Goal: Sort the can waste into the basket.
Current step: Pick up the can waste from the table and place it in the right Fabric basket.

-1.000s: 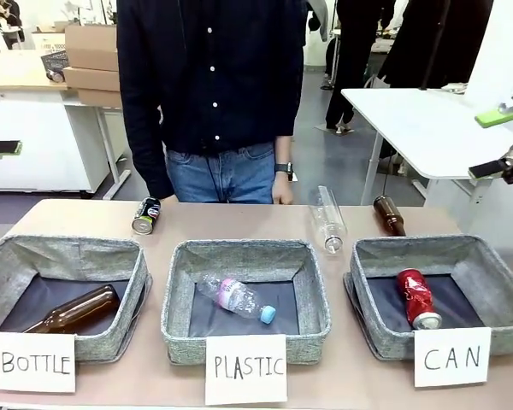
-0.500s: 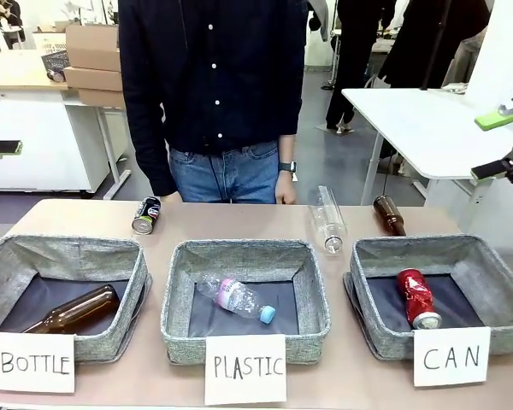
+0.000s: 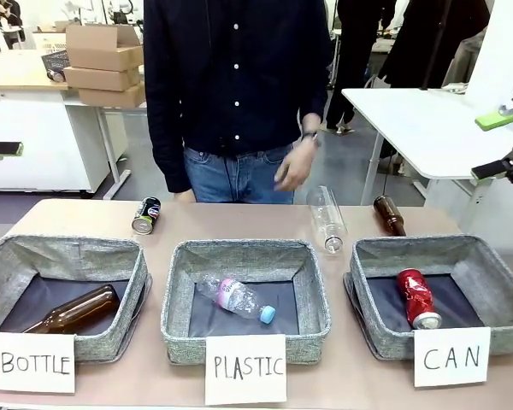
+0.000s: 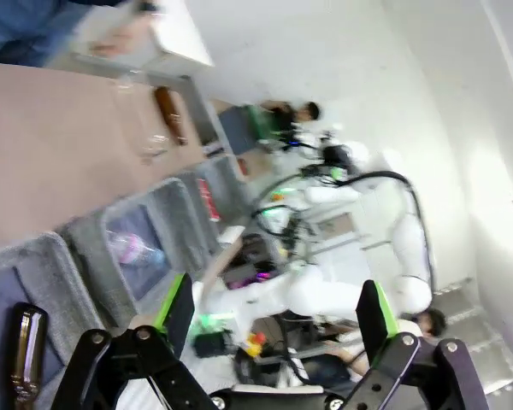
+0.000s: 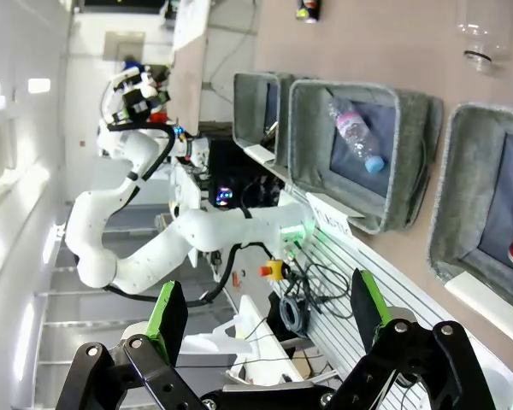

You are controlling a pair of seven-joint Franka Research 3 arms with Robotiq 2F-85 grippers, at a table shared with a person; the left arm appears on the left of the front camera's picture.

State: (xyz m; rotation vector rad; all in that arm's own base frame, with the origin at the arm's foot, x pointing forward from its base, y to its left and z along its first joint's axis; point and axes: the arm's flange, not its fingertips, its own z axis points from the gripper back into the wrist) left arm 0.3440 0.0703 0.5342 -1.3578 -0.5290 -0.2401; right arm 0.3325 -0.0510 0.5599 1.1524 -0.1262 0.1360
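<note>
A red can (image 3: pixel 417 298) lies in the CAN basket (image 3: pixel 496 273); the Pepsi can (image 3: pixel 145 215) rests on the counter (image 3: pixel 239 224). Both grippers' fingers (image 4: pixel 176 308) (image 5: pixel 168 316) stand apart, empty.

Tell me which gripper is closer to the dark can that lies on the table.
The left gripper. It hangs off the table's left end, on the same side as the dark can. The right gripper is beyond the opposite end, past the basket marked CAN.
</note>
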